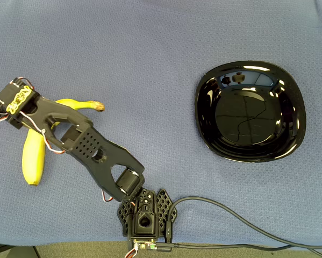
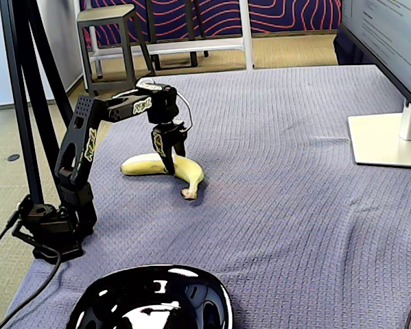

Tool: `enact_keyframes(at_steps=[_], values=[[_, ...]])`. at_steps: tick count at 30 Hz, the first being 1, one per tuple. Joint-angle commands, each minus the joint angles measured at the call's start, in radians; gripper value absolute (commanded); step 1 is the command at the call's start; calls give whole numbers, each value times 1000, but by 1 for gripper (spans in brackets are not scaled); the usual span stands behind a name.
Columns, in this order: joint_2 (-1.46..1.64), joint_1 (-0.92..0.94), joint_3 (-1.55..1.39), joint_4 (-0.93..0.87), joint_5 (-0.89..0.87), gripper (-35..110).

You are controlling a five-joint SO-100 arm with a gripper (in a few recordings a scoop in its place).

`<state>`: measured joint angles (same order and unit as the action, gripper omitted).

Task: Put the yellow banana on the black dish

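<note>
The yellow banana (image 1: 33, 156) lies curved on the blue surface (image 1: 150, 64), its brown stem tip free. The black dish (image 1: 250, 112), glossy and empty, sits well apart.

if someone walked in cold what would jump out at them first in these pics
Probably the yellow banana, bright against the blue-grey cloth, lying at the left of the overhead view with the black robot arm's gripper lowered onto its middle. Next, the glossy black dish, sitting apart on the right of that view, nothing in it but reflections. Whether the fingers have closed on the banana is hard to tell.
</note>
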<state>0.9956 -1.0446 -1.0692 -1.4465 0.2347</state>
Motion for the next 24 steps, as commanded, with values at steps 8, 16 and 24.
enact_keyframes(at_steps=[8, 16, 24], values=[[281, 5, 74, -67, -43, 0], [486, 17, 17, -52, -189, 0], [632, 192, -41, -150, -204, 0]])
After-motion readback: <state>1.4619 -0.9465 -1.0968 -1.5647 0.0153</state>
